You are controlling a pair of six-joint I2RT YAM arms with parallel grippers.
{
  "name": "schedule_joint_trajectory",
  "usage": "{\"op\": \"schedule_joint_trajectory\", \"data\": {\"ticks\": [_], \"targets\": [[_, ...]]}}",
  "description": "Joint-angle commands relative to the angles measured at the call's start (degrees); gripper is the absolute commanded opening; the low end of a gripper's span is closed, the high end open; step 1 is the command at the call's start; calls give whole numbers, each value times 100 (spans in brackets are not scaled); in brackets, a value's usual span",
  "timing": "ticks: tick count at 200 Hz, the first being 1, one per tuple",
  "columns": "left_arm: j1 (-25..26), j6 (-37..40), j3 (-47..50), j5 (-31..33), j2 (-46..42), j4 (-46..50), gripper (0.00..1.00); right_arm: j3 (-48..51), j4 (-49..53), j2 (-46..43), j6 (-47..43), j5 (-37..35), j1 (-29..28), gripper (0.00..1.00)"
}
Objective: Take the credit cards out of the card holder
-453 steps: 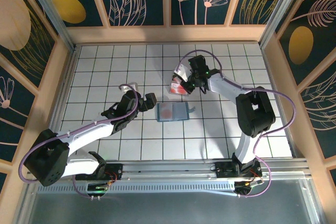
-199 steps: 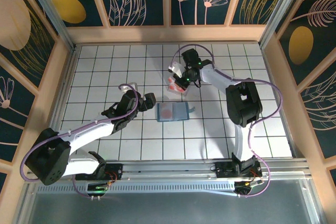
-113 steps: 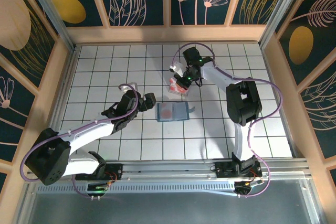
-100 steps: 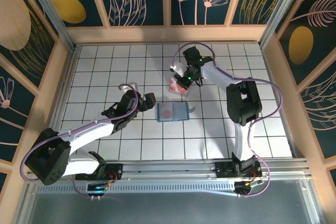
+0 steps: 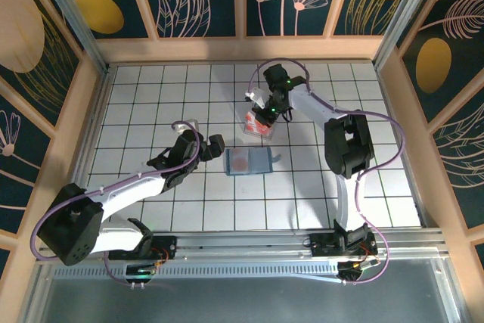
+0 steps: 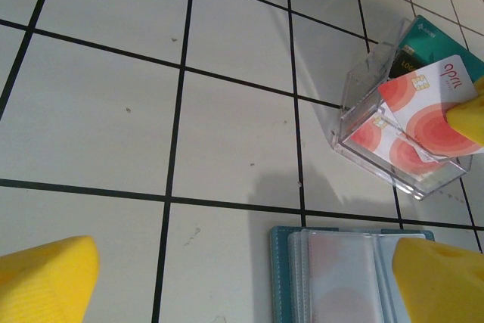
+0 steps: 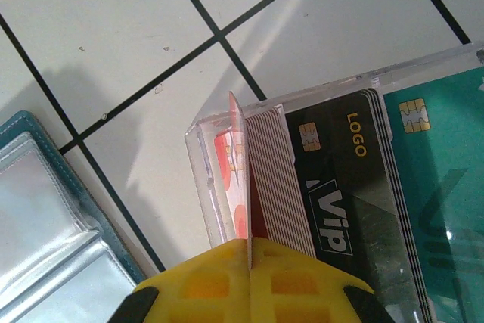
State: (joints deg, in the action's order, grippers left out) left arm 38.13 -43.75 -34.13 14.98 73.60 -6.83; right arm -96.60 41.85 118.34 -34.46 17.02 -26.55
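Right pincer [image 7: 248, 262] clamps a red-blotched credit card [image 7: 240, 187] edge-up over the clear box [image 6: 355, 92] (more cards [image 7: 340, 179] stacked inside); the card holder [image 5: 248, 161] lies open just beside that box, left pincer [image 5: 203, 138] gaping nearby.

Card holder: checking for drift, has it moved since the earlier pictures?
No. The card holder lies on the same floor tiles as before.

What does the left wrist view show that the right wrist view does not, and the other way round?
Left wrist view: the left tool wide open above the tiles, and the red-circle face of the held card. Right wrist view: that card edge-on in the shut right tool, and the word ViP on a black card. Both: the clear box of cards and the open card holder.
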Motion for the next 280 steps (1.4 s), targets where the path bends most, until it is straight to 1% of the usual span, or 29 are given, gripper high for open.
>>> {"op": "schedule_joint_trajectory", "data": {"ticks": [1,153,280], "targets": [[-35,70,-129,-18,43,-3,99,-251,330,139,-68,-27,46,0],[-40,99,-111,57,-66,41,99,-523,777,156,-247,-111,56,0],[-35,118,-164,74,-29,88,99,-674,1142,444,-317,-111,50,0]]}}
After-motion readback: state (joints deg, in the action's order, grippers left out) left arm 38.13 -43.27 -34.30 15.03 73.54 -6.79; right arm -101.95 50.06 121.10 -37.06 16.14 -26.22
